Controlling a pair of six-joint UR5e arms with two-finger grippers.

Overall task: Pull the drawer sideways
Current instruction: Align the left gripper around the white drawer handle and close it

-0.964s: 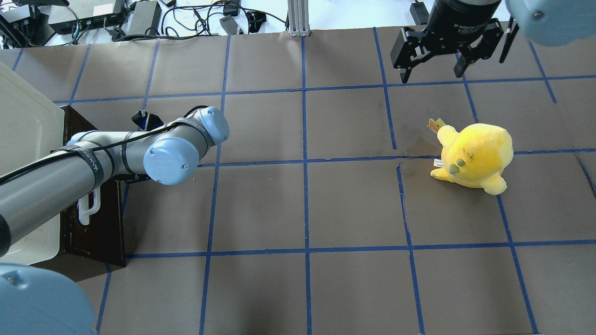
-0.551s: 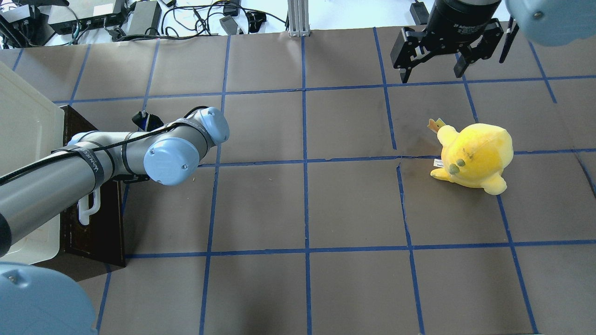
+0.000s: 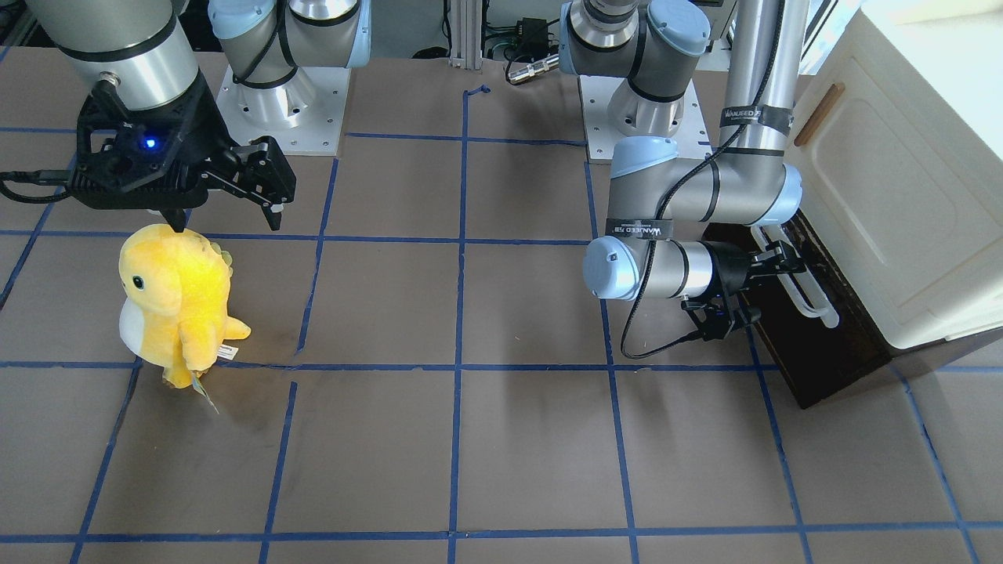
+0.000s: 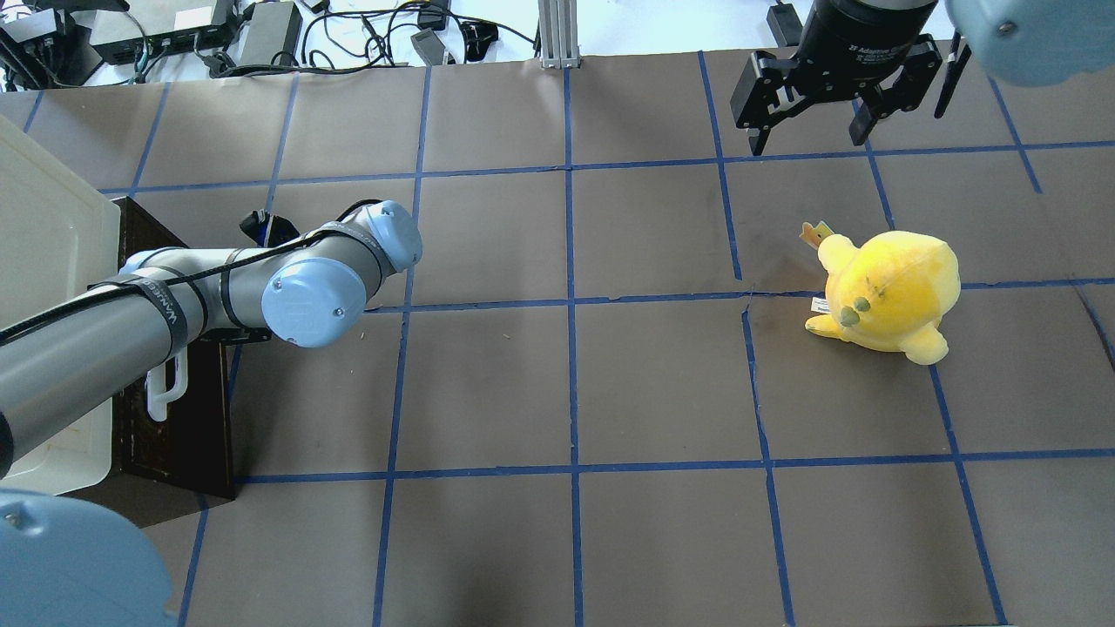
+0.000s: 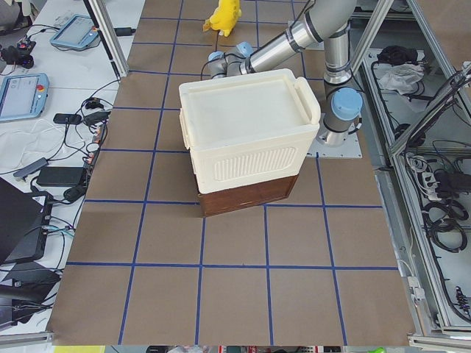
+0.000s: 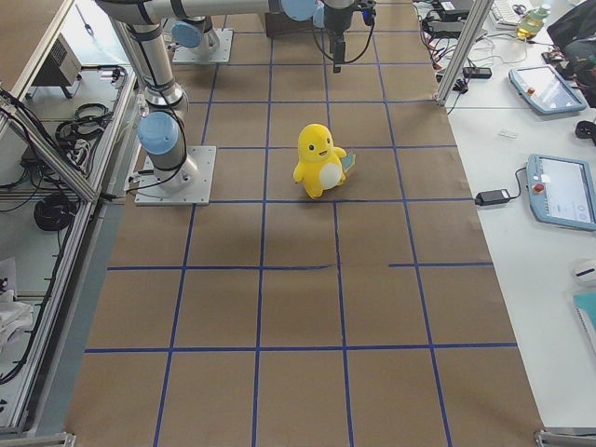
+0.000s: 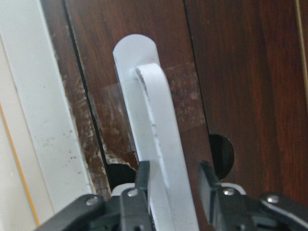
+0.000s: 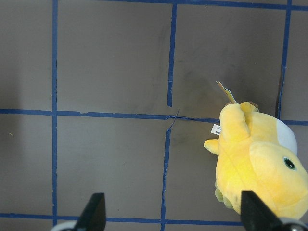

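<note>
The drawer (image 3: pixel 815 345) shows only its dark brown front, low under a cream cabinet (image 3: pixel 901 196), and its inside is hidden. Its white bar handle (image 3: pixel 811 301) runs along the front. My left gripper (image 3: pixel 772 262) reaches sideways to the handle. In the left wrist view the gripper (image 7: pixel 173 192) has a finger on each side of the handle (image 7: pixel 149 110), closed in on it. In the overhead view the drawer front (image 4: pixel 187 418) and handle (image 4: pixel 165 387) show, but the arm hides the gripper. My right gripper (image 4: pixel 807 139) hangs open and empty, far off.
A yellow plush toy (image 4: pixel 888 292) stands on the brown gridded table just below my right gripper (image 3: pixel 227 223), and also shows in the right wrist view (image 8: pixel 260 163). The cream cabinet (image 4: pixel 43 261) fills the table's left end. Cables and boxes lie beyond the far edge.
My left arm's elbow and wrist have shifted a little towards the cabinet. The drawer front, the handle, the right arm and the plush have not moved.
</note>
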